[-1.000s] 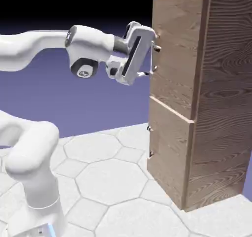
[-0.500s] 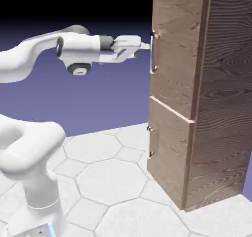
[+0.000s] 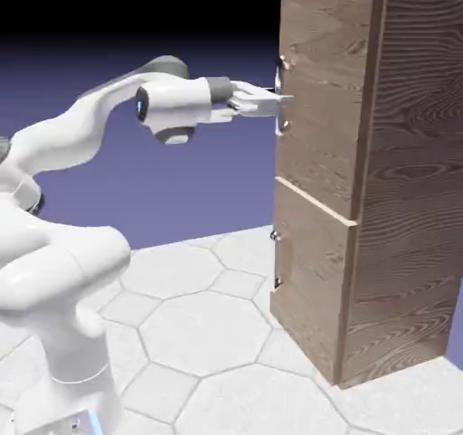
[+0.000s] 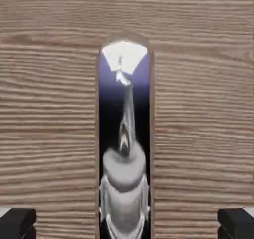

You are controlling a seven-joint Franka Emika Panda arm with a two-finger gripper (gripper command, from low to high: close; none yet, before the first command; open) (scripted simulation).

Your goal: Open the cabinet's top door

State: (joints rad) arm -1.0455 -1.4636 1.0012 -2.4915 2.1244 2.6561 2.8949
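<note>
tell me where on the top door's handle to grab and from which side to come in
Grip the handle on the top door at mid-bar, coming straight at the door face. It is a slim vertical silver bar standing off the wood, so a finger fits each side. The gripper is level there already.

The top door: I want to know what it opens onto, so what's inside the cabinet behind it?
Nothing inside shows. The top door lies flush with the cabinet, covering the interior. Only wood grain and the silver handle, between the fingers, are visible.
</note>
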